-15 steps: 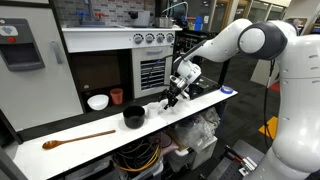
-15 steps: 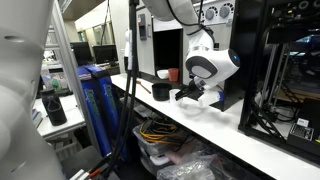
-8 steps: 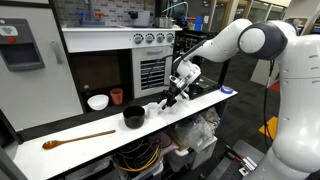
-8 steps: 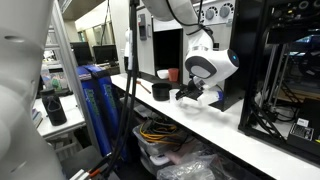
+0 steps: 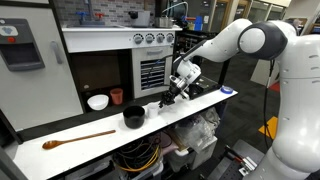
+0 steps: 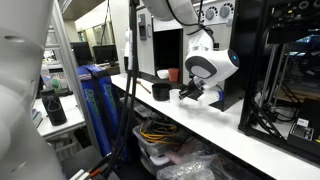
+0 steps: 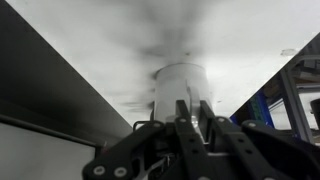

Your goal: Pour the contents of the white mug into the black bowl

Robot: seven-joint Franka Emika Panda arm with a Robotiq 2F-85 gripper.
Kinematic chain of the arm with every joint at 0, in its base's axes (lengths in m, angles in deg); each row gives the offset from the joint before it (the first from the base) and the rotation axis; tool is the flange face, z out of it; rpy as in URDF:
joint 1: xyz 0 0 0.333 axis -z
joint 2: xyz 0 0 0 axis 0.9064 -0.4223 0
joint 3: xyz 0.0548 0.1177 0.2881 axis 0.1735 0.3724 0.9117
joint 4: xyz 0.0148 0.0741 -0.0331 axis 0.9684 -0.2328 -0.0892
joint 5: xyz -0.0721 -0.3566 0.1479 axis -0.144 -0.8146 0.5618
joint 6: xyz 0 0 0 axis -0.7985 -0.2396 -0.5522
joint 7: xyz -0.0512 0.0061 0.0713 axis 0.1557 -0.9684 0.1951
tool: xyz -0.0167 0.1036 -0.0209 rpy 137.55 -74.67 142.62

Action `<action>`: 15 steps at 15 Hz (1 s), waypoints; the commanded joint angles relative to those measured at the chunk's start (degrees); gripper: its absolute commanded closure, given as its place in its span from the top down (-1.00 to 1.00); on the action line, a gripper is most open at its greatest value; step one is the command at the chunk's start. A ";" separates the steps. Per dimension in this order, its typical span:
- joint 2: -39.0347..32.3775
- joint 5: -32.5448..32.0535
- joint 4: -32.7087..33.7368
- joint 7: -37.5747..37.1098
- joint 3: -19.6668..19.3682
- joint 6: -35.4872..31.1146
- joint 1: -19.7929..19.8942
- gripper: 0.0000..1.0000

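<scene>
The white mug [image 7: 180, 78] stands on the white counter, straight ahead in the wrist view. My gripper [image 7: 194, 105] is shut on its handle, one finger on each side. In both exterior views the gripper [image 5: 168, 99] [image 6: 183, 95] sits low over the counter at the mug [image 5: 160, 104] [image 6: 176, 95]. The black bowl [image 5: 134, 117] [image 6: 160, 91] stands upright on the counter close beside the mug, apart from it. What the mug holds is hidden.
A red-orange cup [image 5: 116, 96] and a white dish [image 5: 97, 102] stand at the back by the cabinet. A wooden spoon [image 5: 78, 139] lies midway between the counter's front and back edges. An oven front [image 5: 152, 70] rises behind the arm.
The fingers have closed from wide open onto the mug's handle. The arm, mug and bowl have stayed in place.
</scene>
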 commanded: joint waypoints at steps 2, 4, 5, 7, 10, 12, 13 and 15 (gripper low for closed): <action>-0.17 1.55 0.48 2.98 -0.16 1.02 0.74 -0.98; 0.57 1.23 -0.04 3.10 -0.22 0.84 0.55 -0.96; 1.15 0.81 -0.47 3.09 -0.29 0.70 0.35 -0.96; 2.59 -0.24 -1.44 2.50 -0.49 0.19 -0.19 -0.96; 5.94 -2.40 -3.78 0.68 -0.79 -0.99 -1.40 -0.96; 8.36 -3.73 -5.67 -0.88 -0.75 -1.50 -2.10 -0.96; 9.71 -4.14 -6.99 -1.31 -0.61 -1.92 -2.45 -0.96; 12.36 -3.95 -9.82 -2.26 -0.31 -3.77 -3.30 -0.96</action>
